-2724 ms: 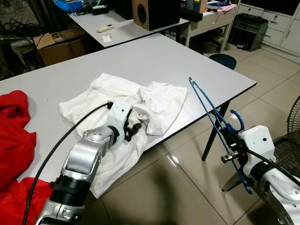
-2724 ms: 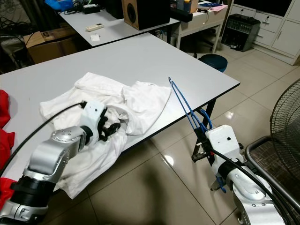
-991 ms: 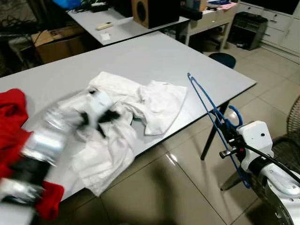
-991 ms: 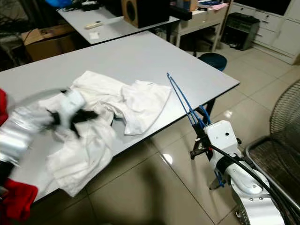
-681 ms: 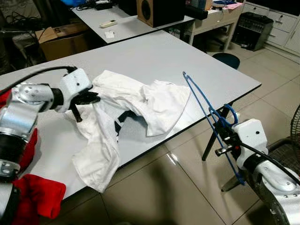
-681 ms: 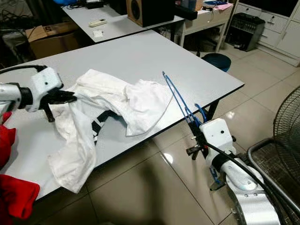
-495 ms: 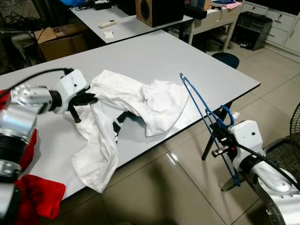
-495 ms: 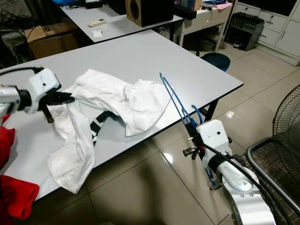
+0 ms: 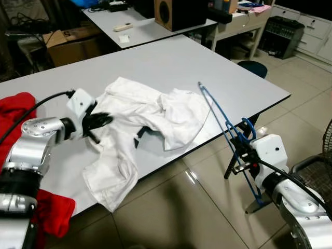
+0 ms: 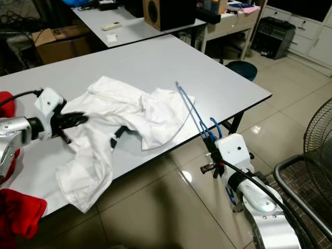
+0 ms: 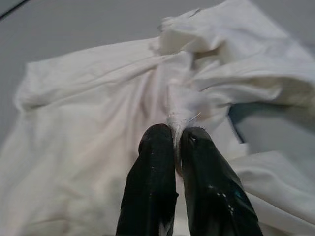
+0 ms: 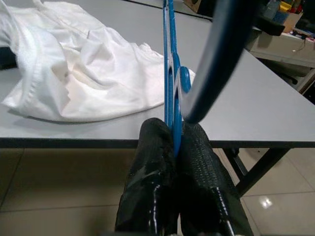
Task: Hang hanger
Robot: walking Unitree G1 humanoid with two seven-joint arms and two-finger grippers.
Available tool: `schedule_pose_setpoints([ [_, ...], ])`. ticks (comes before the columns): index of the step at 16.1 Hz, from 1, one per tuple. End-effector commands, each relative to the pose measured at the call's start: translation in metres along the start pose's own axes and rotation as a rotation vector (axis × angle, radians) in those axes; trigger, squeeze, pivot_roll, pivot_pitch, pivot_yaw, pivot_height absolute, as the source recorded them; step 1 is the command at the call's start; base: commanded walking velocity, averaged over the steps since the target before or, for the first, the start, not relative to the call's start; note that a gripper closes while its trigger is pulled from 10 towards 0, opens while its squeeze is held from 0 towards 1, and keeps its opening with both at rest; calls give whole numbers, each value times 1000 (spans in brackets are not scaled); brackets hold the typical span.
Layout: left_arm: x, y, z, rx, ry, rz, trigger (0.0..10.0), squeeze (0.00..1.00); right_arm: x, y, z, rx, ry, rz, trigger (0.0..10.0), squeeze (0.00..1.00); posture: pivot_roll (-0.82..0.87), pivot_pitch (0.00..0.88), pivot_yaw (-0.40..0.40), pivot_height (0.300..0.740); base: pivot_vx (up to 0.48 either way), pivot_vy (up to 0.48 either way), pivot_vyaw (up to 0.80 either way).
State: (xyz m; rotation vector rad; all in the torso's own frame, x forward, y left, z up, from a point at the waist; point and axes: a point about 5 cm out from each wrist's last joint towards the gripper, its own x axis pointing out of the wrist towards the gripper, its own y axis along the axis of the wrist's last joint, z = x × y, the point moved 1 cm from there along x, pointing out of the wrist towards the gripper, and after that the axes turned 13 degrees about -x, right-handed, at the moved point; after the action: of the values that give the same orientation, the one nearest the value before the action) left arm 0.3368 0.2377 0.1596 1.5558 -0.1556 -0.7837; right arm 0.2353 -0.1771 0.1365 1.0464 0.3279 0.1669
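Observation:
A crumpled white shirt (image 9: 155, 109) lies on the grey table (image 9: 171, 57), one part drooping over the front edge. My left gripper (image 9: 102, 120) is at the shirt's left side, shut on a pinched fold of its cloth (image 11: 179, 105). The wrist view shows the fingertips (image 11: 158, 137) closed with fabric between them. A blue wire hanger (image 9: 217, 111) slants up over the table's front right edge, its tip above the shirt's right side. My right gripper (image 9: 241, 155) holds it low, just off the table edge, shut on the hanger wires (image 12: 170, 73).
Red cloth (image 9: 14, 109) lies at the table's left end, with more of it (image 9: 49, 212) hanging below. A second table with a speaker (image 9: 176, 11) stands behind. A dark stool (image 9: 253, 67) is beyond the right corner. A fan (image 10: 317, 137) stands at the far right on tiled floor.
My left gripper has dragged the shirt leftward from the front edge and spread it out, and is now slightly higher. The right gripper with the hanger has edged closer to the table.

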Motion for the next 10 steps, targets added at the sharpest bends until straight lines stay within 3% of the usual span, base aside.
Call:
schedule_pose_setpoints([
  [1, -1, -5, 0, -44, 14, -9, 10000, 1000, 2, 2, -1, -3, 0, 14, 10000, 0, -87, 0, 59, 740, 0, 0, 0],
  [3, -3, -19, 3, -62, 45, -51, 10000, 1000, 3, 3, -2, -2, 2, 20, 10000, 0, -84, 0, 57, 740, 0, 0, 0],
  [6, -3, -17, 12, -110, 21, -31, 10000, 1000, 3, 3, -2, -4, 5, 23, 10000, 0, -83, 0, 57, 740, 0, 0, 0],
  [10, 5, -20, 12, -104, 98, -23, 10000, 1000, 4, 3, -1, -6, 1, 25, 10000, 0, -87, 0, 60, 740, 0, 0, 0],
])
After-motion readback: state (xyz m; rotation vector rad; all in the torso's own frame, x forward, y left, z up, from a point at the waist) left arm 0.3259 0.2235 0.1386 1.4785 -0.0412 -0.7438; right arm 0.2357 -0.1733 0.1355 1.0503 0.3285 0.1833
